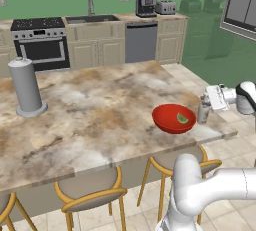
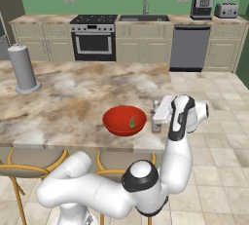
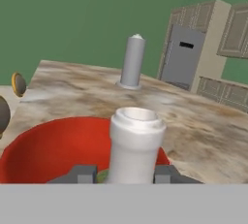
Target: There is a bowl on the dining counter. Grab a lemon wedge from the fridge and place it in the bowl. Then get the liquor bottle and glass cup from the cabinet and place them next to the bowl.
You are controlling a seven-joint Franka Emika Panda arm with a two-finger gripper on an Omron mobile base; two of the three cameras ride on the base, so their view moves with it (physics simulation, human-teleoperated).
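Observation:
The red bowl [image 1: 167, 114] [image 2: 116, 117] [image 3: 43, 145] sits near the right end of the dining counter [image 1: 100, 110] [image 2: 73, 97] [image 3: 203, 131]. The lemon wedge [image 1: 182, 118] [image 2: 132, 121] lies inside it. Just right of the bowl, at the counter's edge, my gripper [image 1: 204, 107] [image 2: 156, 116] [image 3: 127, 175] is shut on the pale liquor bottle [image 1: 202, 111] [image 2: 155, 119] [image 3: 135, 140], which stands upright. Whether its base touches the stone I cannot tell. The glass cup is out of view.
A tall grey cylinder on a round base [image 1: 27, 90] [image 2: 22, 68] [image 3: 133, 63] stands at the counter's far left. Yellow-framed stools [image 1: 92, 190] [image 2: 29, 163] line the near side. The grey fridge [image 3: 183, 56] is beyond the counter.

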